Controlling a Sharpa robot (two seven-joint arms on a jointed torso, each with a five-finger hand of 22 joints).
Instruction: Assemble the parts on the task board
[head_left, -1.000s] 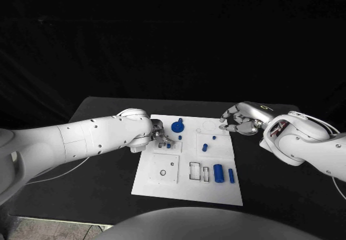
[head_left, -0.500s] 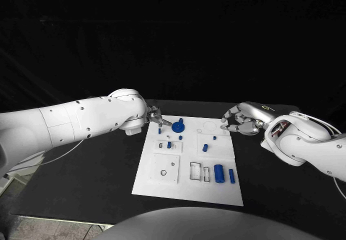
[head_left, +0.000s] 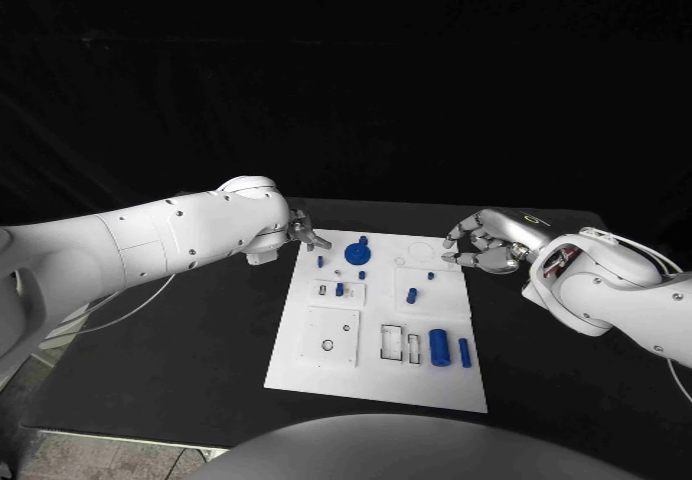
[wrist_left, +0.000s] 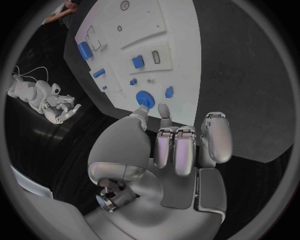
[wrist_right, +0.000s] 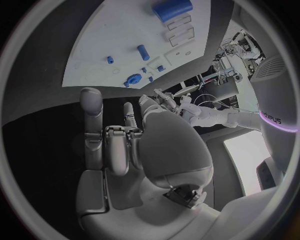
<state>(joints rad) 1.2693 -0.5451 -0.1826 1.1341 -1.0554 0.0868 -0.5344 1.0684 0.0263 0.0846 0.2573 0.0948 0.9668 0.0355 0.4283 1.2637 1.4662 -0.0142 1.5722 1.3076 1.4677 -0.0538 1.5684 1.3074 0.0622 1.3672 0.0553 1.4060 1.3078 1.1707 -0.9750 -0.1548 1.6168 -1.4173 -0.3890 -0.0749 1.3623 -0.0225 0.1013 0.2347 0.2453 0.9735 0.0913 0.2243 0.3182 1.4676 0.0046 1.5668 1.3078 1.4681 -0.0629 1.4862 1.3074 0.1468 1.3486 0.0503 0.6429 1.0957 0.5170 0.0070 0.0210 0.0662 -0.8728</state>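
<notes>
The black counter (head_left: 202, 340) carries the white board (head_left: 378, 375) at its middle. The left hand (head_left: 300, 230) hovers at the board's far left corner, fingers curled in and holding nothing. The right hand (head_left: 479, 243) hangs over the far right corner, fingers curled in, empty. On the board, a blue disc (head_left: 358, 254) sits at the far side, a large cylinder (head_left: 437, 346) and a thinner rod (head_left: 464, 351) lie near right, and a small peg (head_left: 410, 295) lies mid-board.

Both robot hands flank the task board (head_left: 375, 372), leaving it unobstructed.
</notes>
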